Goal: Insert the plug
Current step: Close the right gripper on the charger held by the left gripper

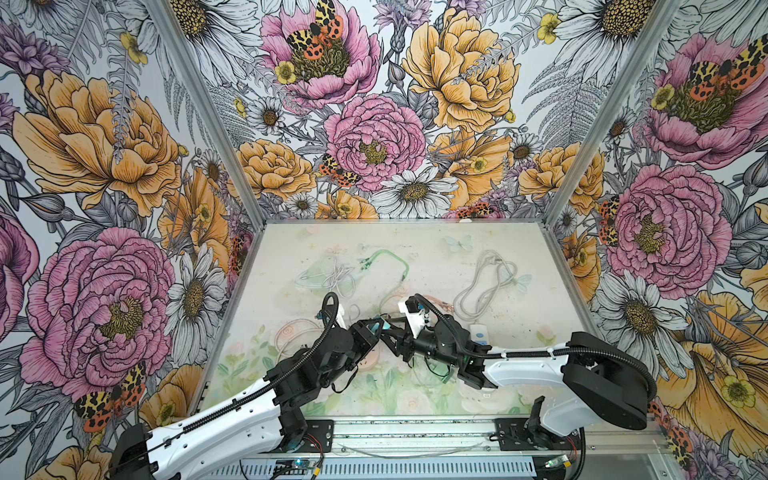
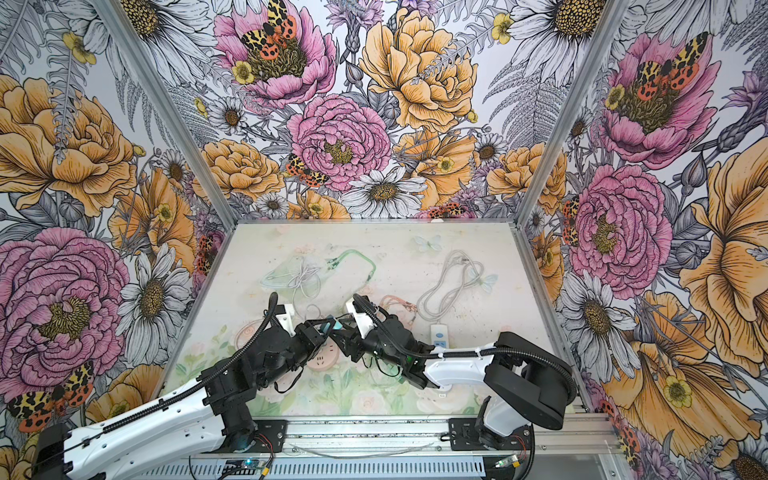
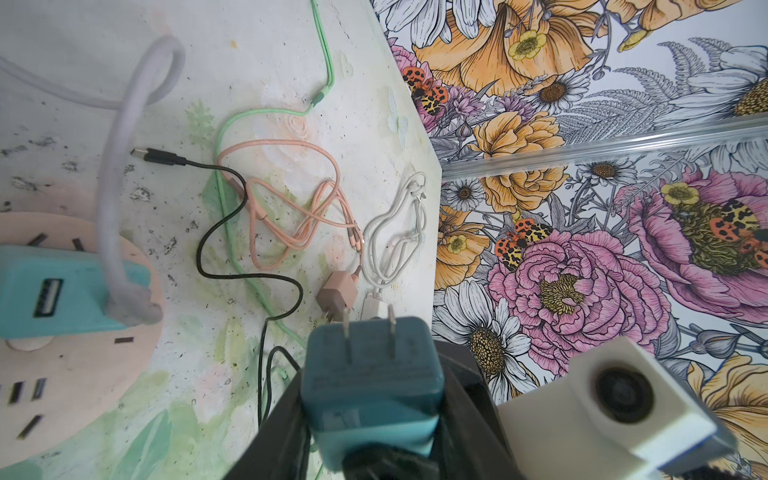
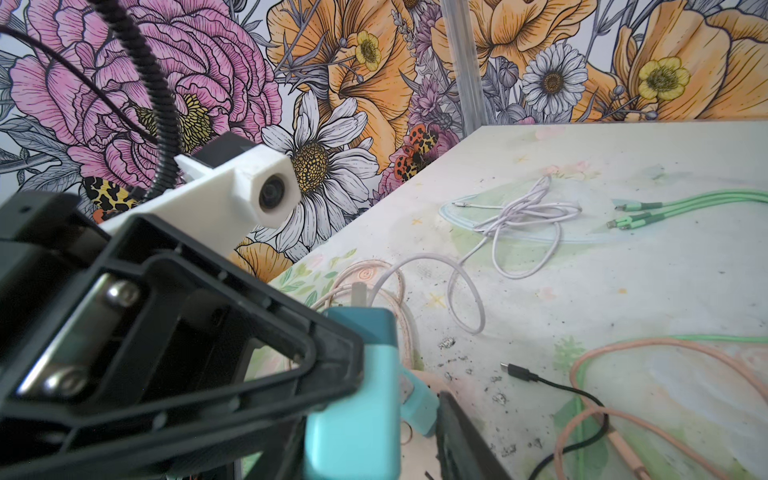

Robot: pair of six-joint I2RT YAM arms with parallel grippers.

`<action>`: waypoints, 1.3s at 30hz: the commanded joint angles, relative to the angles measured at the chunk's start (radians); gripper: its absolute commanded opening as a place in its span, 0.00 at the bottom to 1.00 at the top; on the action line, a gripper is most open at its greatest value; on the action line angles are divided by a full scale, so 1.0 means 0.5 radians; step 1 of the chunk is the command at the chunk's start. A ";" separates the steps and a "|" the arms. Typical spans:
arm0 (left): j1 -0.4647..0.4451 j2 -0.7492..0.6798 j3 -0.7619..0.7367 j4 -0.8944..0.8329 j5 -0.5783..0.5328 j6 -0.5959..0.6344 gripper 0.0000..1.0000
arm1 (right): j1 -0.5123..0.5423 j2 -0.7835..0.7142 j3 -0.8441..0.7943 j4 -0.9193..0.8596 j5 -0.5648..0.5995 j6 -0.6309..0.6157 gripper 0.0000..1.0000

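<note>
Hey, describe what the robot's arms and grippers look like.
The left arm and right arm have white shells and black joints. A black ribbed hose runs along each. The left gripper and right gripper are black, each with a white camera block behind it.

The left arm (image 1: 232, 411) and right arm (image 1: 523, 365) both reach forward and inward. The left gripper (image 1: 372, 330) and right gripper (image 1: 392, 332) meet tip to tip at the middle. Left jaws are clamped partway; the right jaws are partway open.

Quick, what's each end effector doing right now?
Left end effector: closed on the teal charger plug.
Right end effector: at the same plug; jaws part open, not yet gripping.
</note>
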 commanded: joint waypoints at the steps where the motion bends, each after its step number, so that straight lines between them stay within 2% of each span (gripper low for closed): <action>1: 0.016 -0.036 -0.033 0.103 -0.054 -0.022 0.36 | -0.018 0.032 0.042 0.011 -0.003 0.025 0.49; 14: 0.017 -0.001 -0.097 0.258 -0.058 -0.061 0.36 | -0.028 0.082 0.046 0.046 -0.040 0.062 0.41; 16: 0.016 0.025 -0.088 0.294 -0.056 -0.057 0.36 | -0.028 0.097 0.048 0.061 -0.035 0.075 0.35; 21: 0.016 0.069 -0.051 0.277 -0.028 -0.029 0.37 | -0.036 0.093 0.055 0.020 0.010 0.069 0.12; 24: 0.016 0.065 -0.029 0.217 -0.031 -0.011 0.47 | -0.041 0.066 0.073 -0.066 0.027 0.043 0.00; 31: 0.023 -0.056 0.051 -0.068 -0.121 0.059 0.51 | -0.065 -0.043 0.137 -0.370 0.033 -0.157 0.00; 39: 0.085 -0.413 0.143 -0.565 -0.262 0.108 0.51 | -0.115 -0.218 0.266 -0.808 -0.117 -0.561 0.00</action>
